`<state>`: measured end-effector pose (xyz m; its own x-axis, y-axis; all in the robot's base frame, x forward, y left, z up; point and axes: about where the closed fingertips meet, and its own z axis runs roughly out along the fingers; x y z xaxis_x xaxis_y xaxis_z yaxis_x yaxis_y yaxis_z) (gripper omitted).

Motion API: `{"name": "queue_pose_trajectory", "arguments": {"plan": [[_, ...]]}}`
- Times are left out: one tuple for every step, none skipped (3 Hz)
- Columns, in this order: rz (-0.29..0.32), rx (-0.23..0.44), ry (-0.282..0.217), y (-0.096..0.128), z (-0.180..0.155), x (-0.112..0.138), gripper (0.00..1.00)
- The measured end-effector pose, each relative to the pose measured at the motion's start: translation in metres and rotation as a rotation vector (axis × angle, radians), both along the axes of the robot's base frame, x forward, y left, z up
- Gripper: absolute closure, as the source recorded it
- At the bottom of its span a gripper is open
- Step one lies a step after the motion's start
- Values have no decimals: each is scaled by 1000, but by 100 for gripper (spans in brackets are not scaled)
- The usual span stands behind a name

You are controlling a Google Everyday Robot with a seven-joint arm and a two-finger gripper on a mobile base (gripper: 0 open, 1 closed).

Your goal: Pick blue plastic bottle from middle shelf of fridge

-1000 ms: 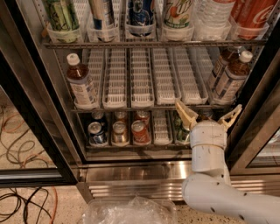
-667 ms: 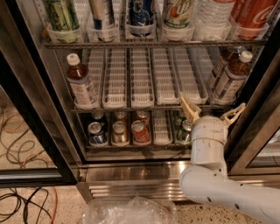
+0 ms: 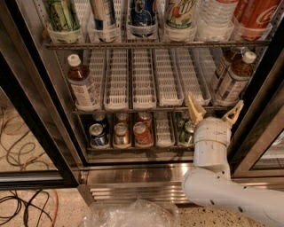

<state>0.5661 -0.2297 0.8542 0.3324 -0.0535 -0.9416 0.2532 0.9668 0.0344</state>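
The fridge (image 3: 40, 111) stands open before me, black-framed with wire racks. On the middle shelf (image 3: 146, 84), with white perforated lane trays, a blue plastic bottle (image 3: 82, 84) of brown drink with a white cap stands at the far left. Two more such bottles (image 3: 233, 80) stand at the far right. My gripper (image 3: 214, 111) is open, its two tan fingers spread, at the front edge of the middle shelf just below and left of the right-hand bottles. It holds nothing.
The top shelf holds tall cans and bottles, with a red cola bottle (image 3: 257, 13) at right. The lower rack holds short cans (image 3: 120, 133). A steel base grille (image 3: 133, 186) lies below. Crumpled clear plastic (image 3: 128, 215) and cables (image 3: 22, 146) lie on the floor.
My gripper has moved slightly right toward the right-hand bottles on the middle shelf. The fingers stay spread. Nothing else moved.
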Motion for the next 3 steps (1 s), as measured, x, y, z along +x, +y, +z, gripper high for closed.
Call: {"name": "queue_pose_trajectory", "arguments": {"plan": [[0,0,0,0,0,0,31],[0,0,0,0,0,0,46],[-13,-2,-3,-2,0,2,35]]}}
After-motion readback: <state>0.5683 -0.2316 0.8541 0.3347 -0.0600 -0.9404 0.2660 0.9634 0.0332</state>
